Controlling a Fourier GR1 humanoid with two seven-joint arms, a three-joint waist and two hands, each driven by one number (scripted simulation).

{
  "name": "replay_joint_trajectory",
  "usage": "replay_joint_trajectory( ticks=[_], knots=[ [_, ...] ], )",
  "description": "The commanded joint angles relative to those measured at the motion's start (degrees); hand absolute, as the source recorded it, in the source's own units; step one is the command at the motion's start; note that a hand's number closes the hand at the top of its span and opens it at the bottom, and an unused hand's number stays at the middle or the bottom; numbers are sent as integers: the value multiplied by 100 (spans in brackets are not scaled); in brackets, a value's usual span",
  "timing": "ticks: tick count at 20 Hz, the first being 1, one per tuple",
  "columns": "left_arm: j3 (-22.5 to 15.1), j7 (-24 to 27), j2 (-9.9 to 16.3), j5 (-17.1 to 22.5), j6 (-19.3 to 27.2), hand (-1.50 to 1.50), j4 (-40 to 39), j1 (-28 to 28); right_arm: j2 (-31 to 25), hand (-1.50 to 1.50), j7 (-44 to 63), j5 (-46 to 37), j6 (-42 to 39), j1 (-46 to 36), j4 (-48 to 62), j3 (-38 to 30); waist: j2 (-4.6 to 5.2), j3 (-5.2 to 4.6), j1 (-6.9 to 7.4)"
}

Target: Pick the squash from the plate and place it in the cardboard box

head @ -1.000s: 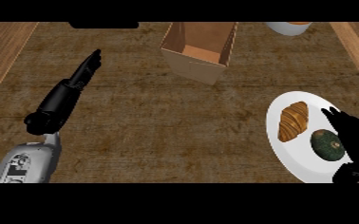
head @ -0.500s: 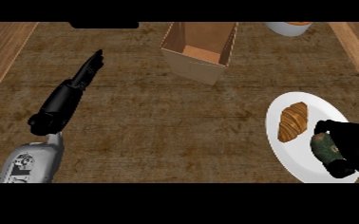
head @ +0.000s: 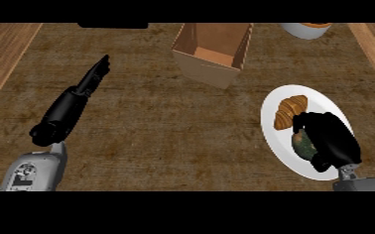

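Note:
A white plate [head: 282, 146] lies at the right of the counter. On it are a dark green squash [head: 301, 145] and a brown croissant [head: 289, 111]. My right hand [head: 331, 140] covers the squash with its fingers curled round it; only the squash's left side shows. The open cardboard box [head: 212, 51] stands at the top centre, its inside bare. My left hand [head: 77, 99] rests at the left, fingers straight and pointing away from me, holding nothing.
A white bowl [head: 306, 29] with something orange in it sits at the top right. Lighter wooden strips run along the counter's left [head: 16, 44] and right edges. A dark object [head: 113, 25] lies at the top left.
My right hand has moved left over the squash and curled its fingers round it. The squash and plate have shifted a little left and away from me; the left hand has stayed in place.

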State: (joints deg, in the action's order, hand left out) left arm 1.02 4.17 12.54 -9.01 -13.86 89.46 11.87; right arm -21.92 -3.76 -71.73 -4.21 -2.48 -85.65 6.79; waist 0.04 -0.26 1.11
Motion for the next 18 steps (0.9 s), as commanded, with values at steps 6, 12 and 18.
replay_joint_trajectory(
  ticks=[6, 12, 18],
  knots=[
    [-451, 50, -215, -75, -203, 0, -168, 319, 2142, 150, -258, 108, -720, -1946, 20, 2618, 120, 19, 789],
    [-167, -65, -205, -34, -35, 0, -386, 551, 2180, 150, 1155, 1236, -352, -3497, 5, 3665, 42, 20, 380],
    [-44, -80, 0, 6, -142, 0, -230, 437, 2189, 150, 2937, 2199, 322, -4454, -171, 2959, -3, 20, 234]
  ],
)
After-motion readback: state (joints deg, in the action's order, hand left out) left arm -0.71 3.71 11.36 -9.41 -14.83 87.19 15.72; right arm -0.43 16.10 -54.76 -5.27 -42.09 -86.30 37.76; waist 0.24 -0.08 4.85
